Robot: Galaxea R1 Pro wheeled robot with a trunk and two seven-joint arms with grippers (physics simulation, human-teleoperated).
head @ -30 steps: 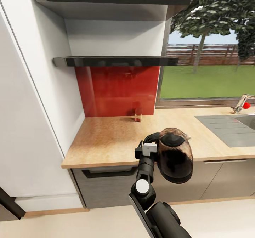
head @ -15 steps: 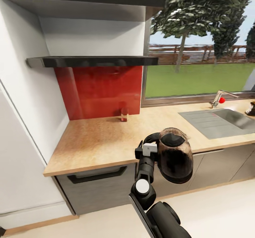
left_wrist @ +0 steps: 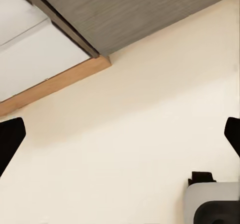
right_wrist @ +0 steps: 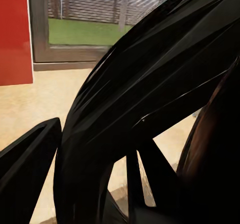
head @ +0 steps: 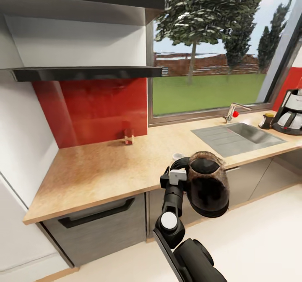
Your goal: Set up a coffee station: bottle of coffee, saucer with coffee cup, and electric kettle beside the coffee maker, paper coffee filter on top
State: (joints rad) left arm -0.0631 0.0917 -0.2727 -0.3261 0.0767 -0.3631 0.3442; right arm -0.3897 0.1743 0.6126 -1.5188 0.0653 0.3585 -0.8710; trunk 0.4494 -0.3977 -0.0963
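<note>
The whole head view has swung toward the window since a second ago, so the camera has turned, not the things; the sink, then only partly in frame, now sits in full, and the coffee maker has come into sight beyond it.

The kitchen countertop (head: 100, 164) runs under the window, with the steel sink (head: 235, 137) set in it; taking that sink as the landmark, the coffee maker (head: 290, 113) stands on the counter on its far side, toward the red wall panel; a small dark thing with a yellowish top, probably the bottle of coffee (head: 267, 121), sits between sink and coffee maker, too small to be sure; a small red jar (head: 128, 137) stands well off on the sink's other side, against the red backsplash.

The electric kettle (head: 207, 183) hangs in front of the counter's edge, short of the sink, carried by the right gripper (head: 178, 173), whose fingers are clenched round the black loop handle; a white rim, perhaps the coffee cup (head: 178, 155), peeps just behind the kettle.

The left gripper (left_wrist: 120, 134) faces the floor, fingers released and spread, holding nothing.

The turn suggests the robot is heading along the counter to set the kettle beside the coffee maker.
</note>
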